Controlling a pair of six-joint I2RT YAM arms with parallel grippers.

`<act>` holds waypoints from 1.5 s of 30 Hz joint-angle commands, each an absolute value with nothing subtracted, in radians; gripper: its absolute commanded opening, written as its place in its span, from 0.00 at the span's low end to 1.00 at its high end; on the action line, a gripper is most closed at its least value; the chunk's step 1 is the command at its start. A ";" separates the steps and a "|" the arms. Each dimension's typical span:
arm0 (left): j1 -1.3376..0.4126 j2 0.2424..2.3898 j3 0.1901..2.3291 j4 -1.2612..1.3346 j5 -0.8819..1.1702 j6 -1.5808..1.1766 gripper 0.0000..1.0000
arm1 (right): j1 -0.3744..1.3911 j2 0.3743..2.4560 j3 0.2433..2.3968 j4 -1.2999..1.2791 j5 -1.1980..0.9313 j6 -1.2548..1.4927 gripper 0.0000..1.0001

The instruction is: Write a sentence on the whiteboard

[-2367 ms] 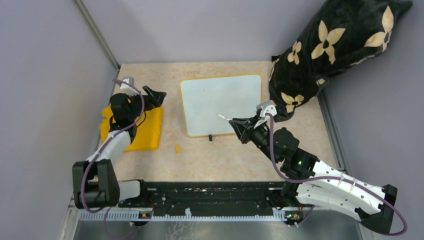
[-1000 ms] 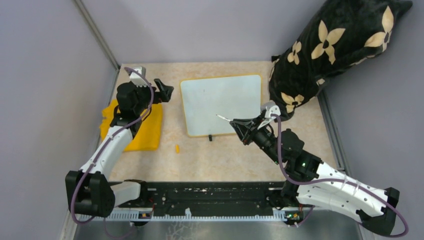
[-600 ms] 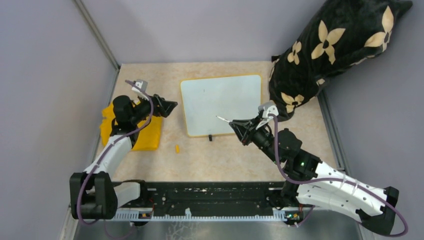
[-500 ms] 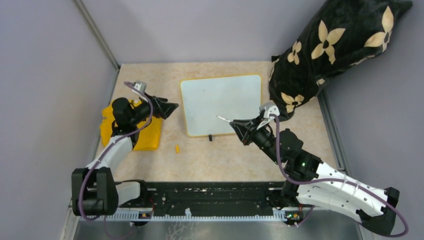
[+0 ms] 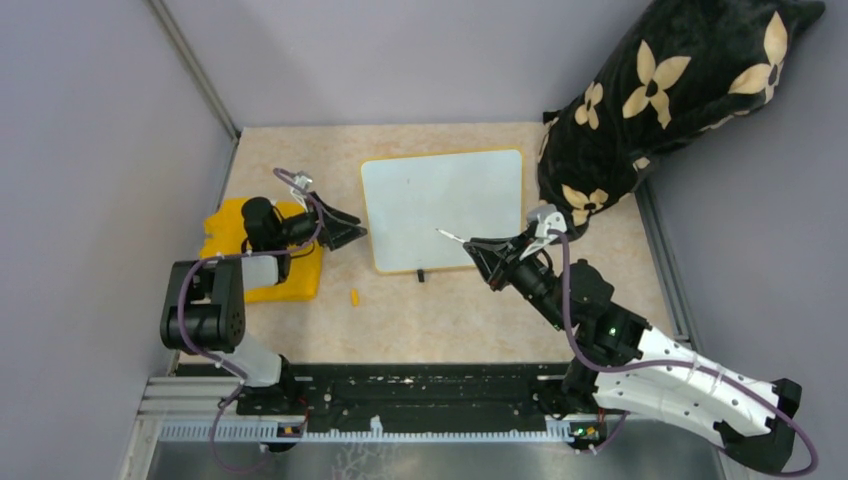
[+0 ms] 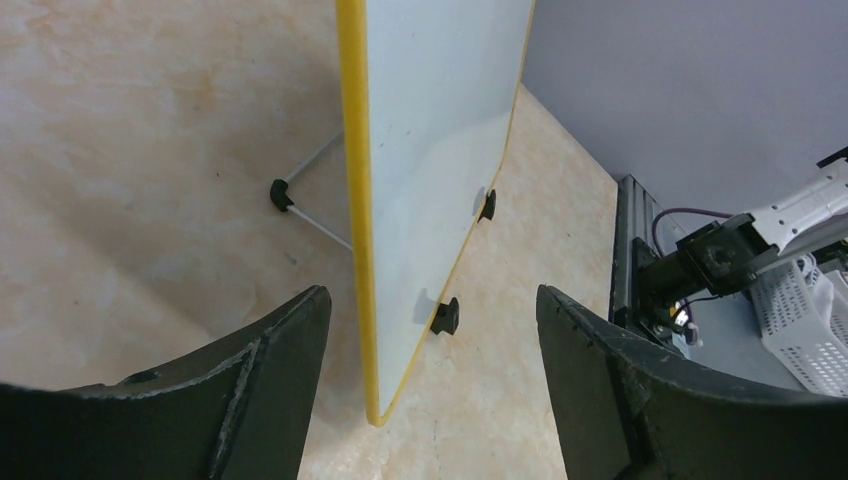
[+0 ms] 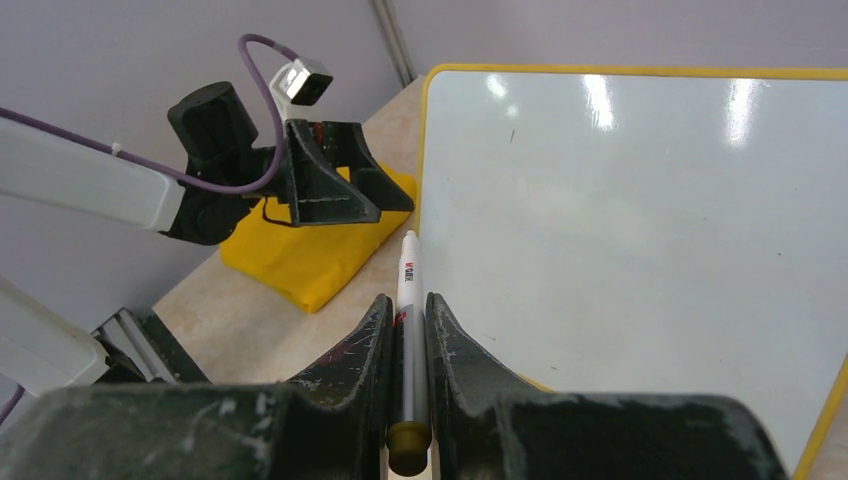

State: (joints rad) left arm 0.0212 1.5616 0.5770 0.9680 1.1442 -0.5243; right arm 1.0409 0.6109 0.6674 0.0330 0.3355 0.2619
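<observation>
Two arms over a beige tabletop (image 5: 450,320), seen from above and from each wrist. At centre, toward the far side: the whiteboard (image 5: 440,205), white face up in the overhead view, with a thin yellow rim (image 6: 352,200), small black feet (image 6: 445,315) along one edge and a thin wire leg (image 6: 310,205) with a black tip on the other side of the rim. Left jaws: spread wide, low at the left rim of the board near its near-left corner, with the rim in the gap between them and clear space on either side; nothing gripped. Just behind them, a folded yellow cloth (image 5: 265,270) at the left of the tabletop. Right jaws: narrow, clamped on a white marker (image 7: 408,290), with the barrel above the near part of the board; contact of tip with surface not discernible. On bare tabletop near the board's near-left corner, a small orange piece (image 5: 354,296). At far right, just beside the board, a black cushion with cream flowers (image 5: 670,90).
</observation>
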 commanded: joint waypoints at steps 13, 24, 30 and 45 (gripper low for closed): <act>0.016 1.859 0.577 1.632 1.285 -0.779 0.77 | 1.049 0.654 0.675 0.057 0.365 0.238 0.00; -0.029 2.001 0.629 1.792 1.285 -0.873 0.67 | 1.049 0.695 0.692 0.067 0.364 0.244 0.00; -0.042 2.031 0.643 1.791 1.284 -0.872 0.63 | 1.049 0.717 0.693 0.075 0.355 0.259 0.00; -0.052 2.053 0.633 1.791 1.259 -0.802 0.48 | 1.049 0.721 0.695 0.067 0.354 0.282 0.00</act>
State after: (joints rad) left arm -0.0444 2.0346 0.6285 1.5459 1.2625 -0.8440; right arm 1.0409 0.7242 0.6674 0.0208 0.3466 0.2661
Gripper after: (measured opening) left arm 0.503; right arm 0.128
